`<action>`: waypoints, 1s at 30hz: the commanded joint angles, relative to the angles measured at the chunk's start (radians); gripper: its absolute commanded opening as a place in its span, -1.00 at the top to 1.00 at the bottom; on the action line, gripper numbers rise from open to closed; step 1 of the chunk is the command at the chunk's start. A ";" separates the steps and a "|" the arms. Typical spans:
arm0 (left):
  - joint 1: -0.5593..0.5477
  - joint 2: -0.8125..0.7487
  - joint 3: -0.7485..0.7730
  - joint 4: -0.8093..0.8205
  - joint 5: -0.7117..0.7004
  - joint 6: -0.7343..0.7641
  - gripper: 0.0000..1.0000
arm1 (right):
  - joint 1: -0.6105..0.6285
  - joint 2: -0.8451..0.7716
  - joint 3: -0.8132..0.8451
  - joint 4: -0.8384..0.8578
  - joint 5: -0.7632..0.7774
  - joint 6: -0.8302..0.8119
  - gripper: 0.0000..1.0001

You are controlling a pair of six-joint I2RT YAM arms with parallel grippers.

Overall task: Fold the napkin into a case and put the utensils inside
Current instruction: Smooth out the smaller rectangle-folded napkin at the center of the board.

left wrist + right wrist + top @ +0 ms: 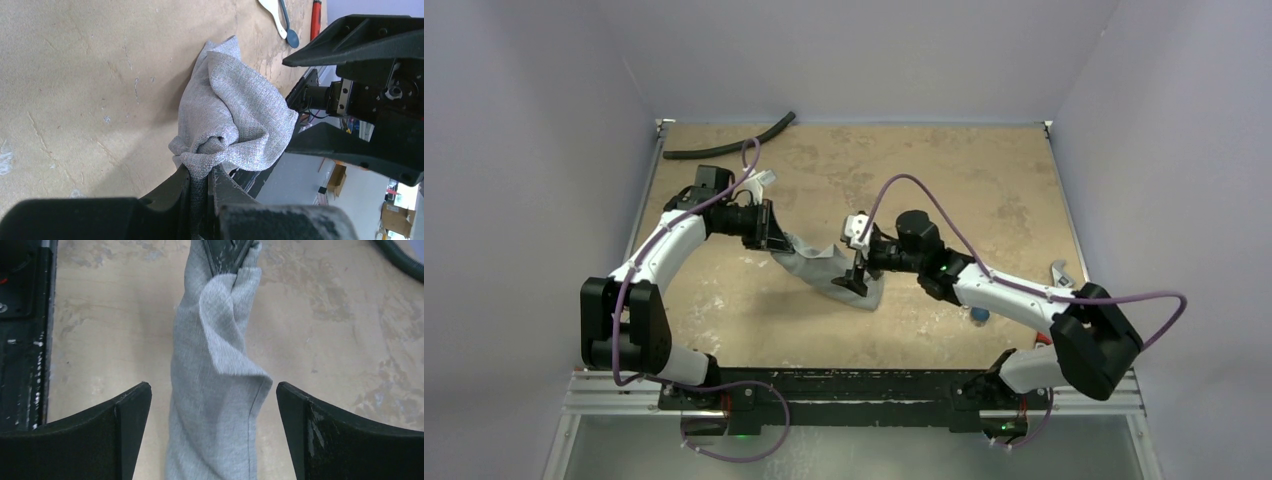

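- I am pinching the napkin (235, 115) by its bunched end in my left gripper (200, 176), anchoring it for folding.
- I am holding my right gripper (213, 395) wide astride the cloth, gripping nothing.

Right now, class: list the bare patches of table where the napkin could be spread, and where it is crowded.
Bare: the far right table, between hose and wrench; the near left, between left arm and front rail. Crowded: the middle, where left gripper and right gripper meet at the napkin; the near right, with utensils by the right arm.
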 commanded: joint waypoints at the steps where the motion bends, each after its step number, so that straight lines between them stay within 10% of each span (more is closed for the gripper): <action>1: 0.007 -0.030 0.002 0.023 0.021 -0.019 1.00 | 0.051 0.036 0.085 0.079 0.145 -0.106 -0.94; 8: 0.008 -0.031 0.008 -0.014 0.017 0.026 1.00 | 0.066 0.129 0.164 0.124 0.140 -0.114 -0.56; 17: 0.007 -0.027 0.025 -0.023 0.019 0.035 1.00 | 0.067 0.168 0.199 0.082 0.066 -0.106 1.00; 30: -0.011 -0.025 0.085 -0.108 0.020 0.222 1.00 | 0.049 0.300 0.320 0.056 0.222 -0.051 1.00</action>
